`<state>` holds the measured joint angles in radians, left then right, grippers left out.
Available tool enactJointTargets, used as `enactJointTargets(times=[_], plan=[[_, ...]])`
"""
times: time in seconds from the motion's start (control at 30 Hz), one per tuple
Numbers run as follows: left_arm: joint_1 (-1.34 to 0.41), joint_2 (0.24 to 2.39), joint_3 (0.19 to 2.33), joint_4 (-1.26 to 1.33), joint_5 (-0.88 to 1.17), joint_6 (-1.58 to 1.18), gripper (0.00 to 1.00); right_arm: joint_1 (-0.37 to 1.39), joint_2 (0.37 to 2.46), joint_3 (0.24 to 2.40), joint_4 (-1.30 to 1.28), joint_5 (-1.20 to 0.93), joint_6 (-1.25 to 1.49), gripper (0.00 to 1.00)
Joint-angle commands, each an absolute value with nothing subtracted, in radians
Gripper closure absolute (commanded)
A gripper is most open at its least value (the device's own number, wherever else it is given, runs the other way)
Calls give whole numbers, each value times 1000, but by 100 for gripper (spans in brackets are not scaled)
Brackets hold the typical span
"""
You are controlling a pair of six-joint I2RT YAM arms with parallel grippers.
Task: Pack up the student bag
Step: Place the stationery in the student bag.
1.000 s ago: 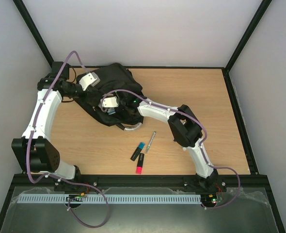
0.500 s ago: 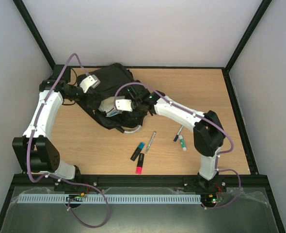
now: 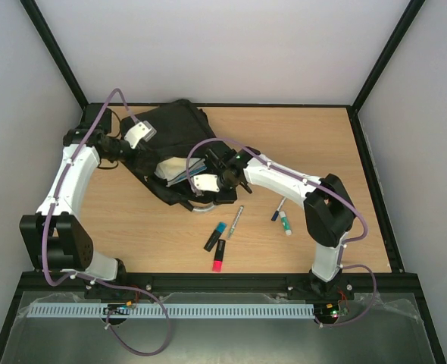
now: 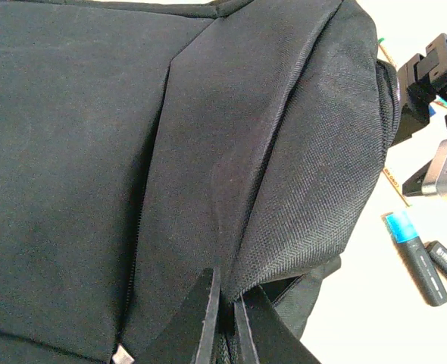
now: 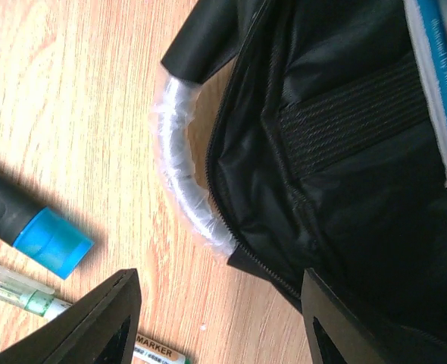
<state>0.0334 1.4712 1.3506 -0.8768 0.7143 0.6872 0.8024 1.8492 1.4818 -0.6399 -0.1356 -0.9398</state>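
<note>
The black student bag (image 3: 179, 129) lies at the back left of the table with its main pocket open. A book with a blue edge (image 5: 439, 91) sits inside. My left gripper (image 3: 151, 152) is shut on a fold of the bag's fabric (image 4: 299, 174) and holds the opening up; its fingers (image 4: 204, 318) pinch the cloth. My right gripper (image 3: 212, 193) is open and empty, just outside the bag's zip edge, over the grey looped handle (image 5: 179, 171). In the right wrist view the right gripper (image 5: 220, 318) spans bare wood and the bag's rim.
Loose pens lie on the wood in front of the bag: a silver pen (image 3: 236, 221), a blue-capped marker (image 3: 215, 236) and a red highlighter (image 3: 219, 255). A blue pen (image 3: 277, 209) and a green-capped marker (image 3: 285, 222) lie further right.
My right gripper has drawn back out of the bag's opening toward the front right, empty. Its arm has swung right, uncovering two pens. The left gripper still holds the fabric.
</note>
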Motion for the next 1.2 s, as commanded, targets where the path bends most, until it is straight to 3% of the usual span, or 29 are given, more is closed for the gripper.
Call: enactJointTargets(times=[0.0, 0.23, 0.63, 1.17], plan=[[46, 1424, 1346, -828, 732, 667, 97, 799, 1879, 1446, -668, -87, -954, 42], [48, 1416, 1330, -822, 738, 658, 98, 809, 1936, 1473, -612, -26, -953, 50], [51, 1408, 1319, -818, 744, 644, 97, 849, 2000, 1482, -582, 22, -1005, 52], [52, 1420, 1316, -807, 759, 642, 97, 851, 2021, 1487, -504, 122, -1043, 64]])
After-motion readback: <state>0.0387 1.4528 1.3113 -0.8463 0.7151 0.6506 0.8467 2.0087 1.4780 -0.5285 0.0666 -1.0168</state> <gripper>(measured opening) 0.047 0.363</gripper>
